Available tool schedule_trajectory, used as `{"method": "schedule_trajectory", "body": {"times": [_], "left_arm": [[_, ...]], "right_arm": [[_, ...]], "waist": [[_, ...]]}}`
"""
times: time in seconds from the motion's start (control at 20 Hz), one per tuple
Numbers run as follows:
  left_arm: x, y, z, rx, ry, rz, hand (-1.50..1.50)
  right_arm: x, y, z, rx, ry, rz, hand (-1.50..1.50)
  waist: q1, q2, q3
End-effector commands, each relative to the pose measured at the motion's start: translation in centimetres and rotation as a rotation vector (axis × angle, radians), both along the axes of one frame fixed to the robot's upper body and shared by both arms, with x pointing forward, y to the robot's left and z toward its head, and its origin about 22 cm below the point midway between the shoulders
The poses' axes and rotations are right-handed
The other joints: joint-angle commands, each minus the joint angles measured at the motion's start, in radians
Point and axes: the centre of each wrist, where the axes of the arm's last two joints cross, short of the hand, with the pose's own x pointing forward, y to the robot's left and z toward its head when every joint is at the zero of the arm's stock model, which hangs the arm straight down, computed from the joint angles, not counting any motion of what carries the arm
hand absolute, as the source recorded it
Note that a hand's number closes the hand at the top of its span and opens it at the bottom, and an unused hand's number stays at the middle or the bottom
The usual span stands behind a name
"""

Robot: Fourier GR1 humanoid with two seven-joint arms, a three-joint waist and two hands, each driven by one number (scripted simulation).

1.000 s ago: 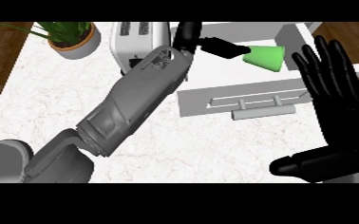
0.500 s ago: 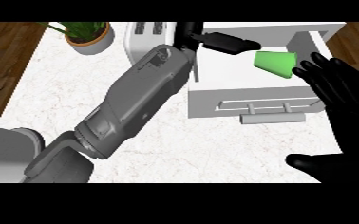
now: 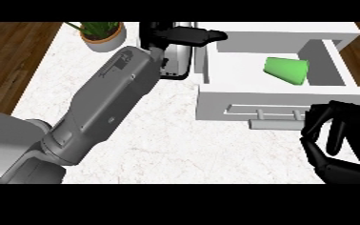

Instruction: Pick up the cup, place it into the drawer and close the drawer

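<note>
The green cup [image 3: 287, 70] lies on its side inside the open white drawer [image 3: 239, 97], towards its right. My left hand [image 3: 179, 34] is above the drawer's left rear corner, fingers straight and pointing right, holding nothing and apart from the cup. Its grey forearm crosses the counter from the lower left. My right hand [image 3: 329, 140] is in front of the drawer's front panel, fingers curled, just right of the grey handle [image 3: 277, 123]. I cannot see it closed round the handle.
A silver toaster [image 3: 175, 62] stands just left of the drawer, partly behind my left forearm. A potted plant [image 3: 103, 35] stands at the back left. The counter's left edge [image 3: 32, 83] borders wooden floor.
My left hand has let go of the cup, which now lies in the drawer. My right hand has dropped from beside the cup to the drawer's front and curled its fingers.
</note>
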Motion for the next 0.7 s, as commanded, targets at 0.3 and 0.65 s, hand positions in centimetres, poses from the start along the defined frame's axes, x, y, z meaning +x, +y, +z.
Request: {"method": "schedule_trajectory", "body": {"times": [0.3, 0.65], "left_arm": [[-5.4, 9.7, -3.4, -0.05, 0.054, 0.066, -1.5], [-9.3, 16.1, -6.0, -0.07, 0.063, 0.077, -1.5]], "right_arm": [[0.3, 0.0, -1.4, -0.217, 0.06, -0.05, 1.5], [1.6, 2.3, -3.0, -0.373, 0.012, -0.055, 1.5]], "waist": [[0.014, 0.001, 0.0], [0.004, 0.008, 0.0]]}}
